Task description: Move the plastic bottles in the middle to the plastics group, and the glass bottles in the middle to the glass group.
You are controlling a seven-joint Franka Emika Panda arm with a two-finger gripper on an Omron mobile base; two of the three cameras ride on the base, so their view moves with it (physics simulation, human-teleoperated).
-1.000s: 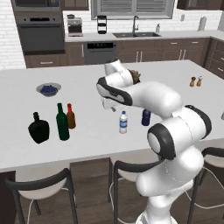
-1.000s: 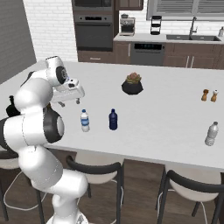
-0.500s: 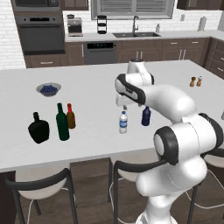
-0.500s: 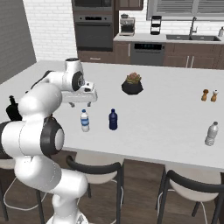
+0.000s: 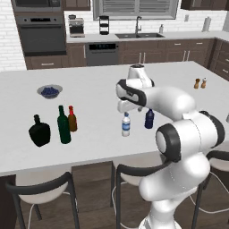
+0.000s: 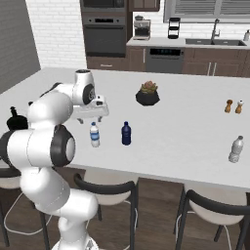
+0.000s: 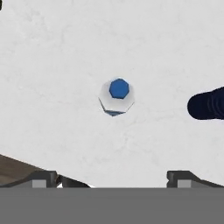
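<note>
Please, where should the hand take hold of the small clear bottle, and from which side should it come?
Probably from straight above: the clear bottle stands upright under the open hand. Close on its round body below the cap; the dark blue bottle stands apart, leaving room.

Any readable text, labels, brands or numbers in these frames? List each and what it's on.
No text can be read in any view.
Clear plastic bottle: blue label band, print too small and blurred to read.
Dark blue bottle: no lettering visible.
Green bottle, amber bottle, black flask: no lettering resolvable.
Oven: no digits or words resolvable.
</note>
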